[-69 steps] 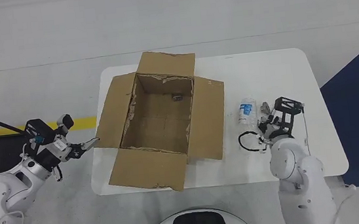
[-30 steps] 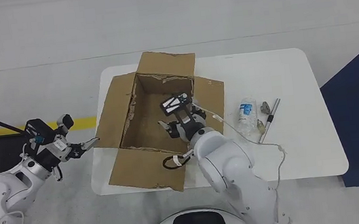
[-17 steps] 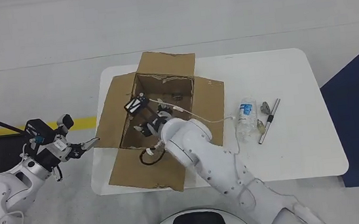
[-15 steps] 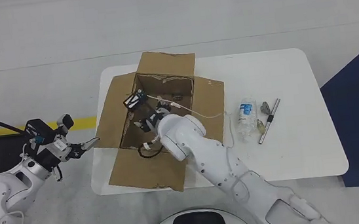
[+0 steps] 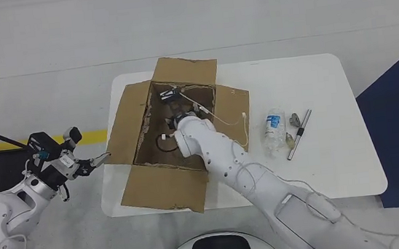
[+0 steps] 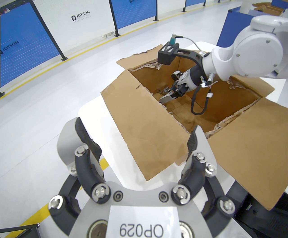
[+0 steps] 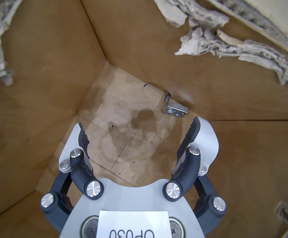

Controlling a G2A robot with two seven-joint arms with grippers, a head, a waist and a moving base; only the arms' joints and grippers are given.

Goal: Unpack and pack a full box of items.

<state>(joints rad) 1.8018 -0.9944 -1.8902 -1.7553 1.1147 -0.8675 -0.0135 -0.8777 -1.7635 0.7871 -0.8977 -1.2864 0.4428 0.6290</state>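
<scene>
An open cardboard box with torn flaps stands on the left half of the white table. My right gripper is down inside it near the far wall, open and holding nothing. A small metal bracket lies on the box floor against that wall, just beyond one fingertip. From the left wrist view the right gripper hangs low over the box floor. My left gripper is off the table's left edge, open, facing the box's left flap.
To the right of the box lie a clear plastic bottle, a small metal piece and a dark pen. The strip along the table's right edge is bare. Torn cardboard lining hangs along the box rim.
My right arm has swung from the table's right side, beside the bottle, into the box and on to its far wall. The left arm has stayed still.
</scene>
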